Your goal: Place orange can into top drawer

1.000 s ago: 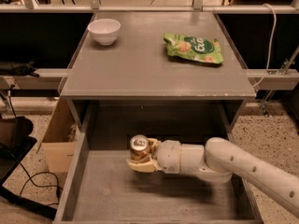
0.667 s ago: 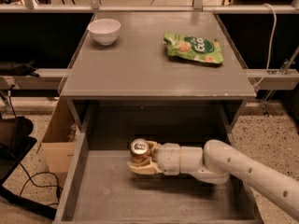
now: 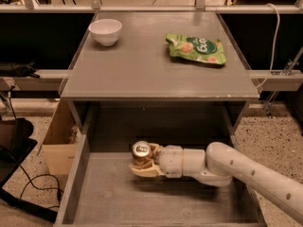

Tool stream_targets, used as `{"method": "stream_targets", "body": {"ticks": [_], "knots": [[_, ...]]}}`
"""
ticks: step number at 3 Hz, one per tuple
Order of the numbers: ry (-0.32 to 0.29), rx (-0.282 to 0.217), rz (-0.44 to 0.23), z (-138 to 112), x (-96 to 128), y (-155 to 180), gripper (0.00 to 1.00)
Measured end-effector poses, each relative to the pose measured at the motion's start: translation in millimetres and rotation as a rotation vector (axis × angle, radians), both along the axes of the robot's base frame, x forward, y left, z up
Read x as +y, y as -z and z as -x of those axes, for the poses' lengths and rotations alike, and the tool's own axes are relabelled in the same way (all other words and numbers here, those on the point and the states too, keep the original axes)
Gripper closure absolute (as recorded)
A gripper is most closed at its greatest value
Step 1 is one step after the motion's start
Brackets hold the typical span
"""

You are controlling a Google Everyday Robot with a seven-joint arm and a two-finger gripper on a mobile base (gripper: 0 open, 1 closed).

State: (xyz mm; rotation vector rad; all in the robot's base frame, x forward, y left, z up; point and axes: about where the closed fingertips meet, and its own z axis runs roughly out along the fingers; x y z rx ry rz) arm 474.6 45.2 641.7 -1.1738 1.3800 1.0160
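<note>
The orange can (image 3: 141,154) stands upright inside the open top drawer (image 3: 76,174), near its middle, silver top showing. My gripper (image 3: 143,164) reaches in from the right on a white arm and is opening around the can, one pale finger (image 3: 144,171) in front of it and the other behind. The can's base is hidden by the front finger, so I cannot tell whether it rests on the drawer bottom.
On the grey tabletop (image 3: 142,70) stand a white bowl (image 3: 105,31) at the back left and a green snack bag (image 3: 195,48) at the back right. A cardboard box (image 3: 59,141) sits on the floor left of the drawer. Cables lie at the lower left.
The gripper and can have shifted only slightly, a little lower in the drawer; the grip is opening.
</note>
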Motion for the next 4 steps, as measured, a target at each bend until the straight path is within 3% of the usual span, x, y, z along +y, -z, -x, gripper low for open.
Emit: {"method": "stream_targets", "body": {"ticks": [2, 3, 4], "knots": [[0.0, 0.0, 0.0, 0.0, 0.1, 0.0, 0.16], [0.0, 0.0, 0.0, 0.1, 0.2, 0.0, 0.0], [-0.001, 0.0, 0.0, 0.1, 0.3, -0.1, 0.0]]}}
